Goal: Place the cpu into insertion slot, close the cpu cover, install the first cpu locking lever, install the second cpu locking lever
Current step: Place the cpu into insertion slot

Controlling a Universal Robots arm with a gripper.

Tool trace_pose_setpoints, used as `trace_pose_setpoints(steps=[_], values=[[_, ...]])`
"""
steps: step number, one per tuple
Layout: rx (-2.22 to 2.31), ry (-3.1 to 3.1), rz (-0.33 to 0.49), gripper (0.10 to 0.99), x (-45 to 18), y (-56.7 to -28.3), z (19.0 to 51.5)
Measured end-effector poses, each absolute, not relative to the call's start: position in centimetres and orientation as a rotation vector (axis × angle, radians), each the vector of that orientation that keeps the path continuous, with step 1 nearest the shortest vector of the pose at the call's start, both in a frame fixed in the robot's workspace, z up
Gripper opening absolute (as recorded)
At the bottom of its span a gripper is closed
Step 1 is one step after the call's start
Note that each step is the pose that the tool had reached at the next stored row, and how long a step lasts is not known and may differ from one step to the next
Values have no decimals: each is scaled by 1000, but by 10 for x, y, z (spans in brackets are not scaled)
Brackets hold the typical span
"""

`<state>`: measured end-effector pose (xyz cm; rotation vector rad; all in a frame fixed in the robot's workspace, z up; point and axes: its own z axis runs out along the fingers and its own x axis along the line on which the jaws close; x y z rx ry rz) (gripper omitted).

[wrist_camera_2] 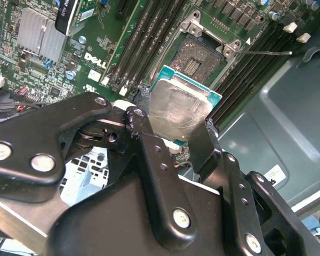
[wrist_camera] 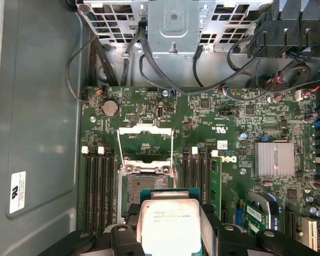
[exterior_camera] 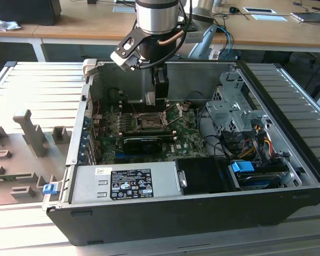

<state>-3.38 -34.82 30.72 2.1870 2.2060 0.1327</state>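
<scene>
In the second wrist view the gripper (wrist_camera_2: 173, 128) clamps the cpu (wrist_camera_2: 181, 104), clear of the bare insertion slot (wrist_camera_2: 201, 60); in the first wrist view the cpu cover (wrist_camera: 145, 137) stands open with the locking levers (wrist_camera: 172, 152) undone; in the exterior view the gripper hangs over the motherboard (exterior_camera: 176, 133), so no step looks finished.

Way in: the case (exterior_camera: 202, 72) lies open on top, and the arm drops straight in from above.
Over the socket: clear air here, with the socket (wrist_camera: 141, 186) sitting bare right under the cpu (wrist_camera: 168, 224) that the pincer (wrist_camera_2: 173, 121) grips.
Cpu cover: the cpu cover (wrist_camera: 145, 128) stands flipped up at one end of the socket, and thin lever rods (wrist_camera: 172, 152) run along both its sides.
Flanks: memory slots (wrist_camera: 98, 184) lie low on either side, easy to pass over.
Exterior view's right: drive cage (exterior_camera: 232, 109) and cables (exterior_camera: 253, 141) crowd in.
Near edge: power supply (exterior_camera: 125, 183) and a black card (exterior_camera: 144, 143) wall it off.
</scene>
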Motion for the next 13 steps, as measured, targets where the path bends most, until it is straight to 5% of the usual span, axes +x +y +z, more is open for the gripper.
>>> trace_pose_setpoints(steps=[13], values=[[2187, 2206, 133, 529, -34, -348, 303]])
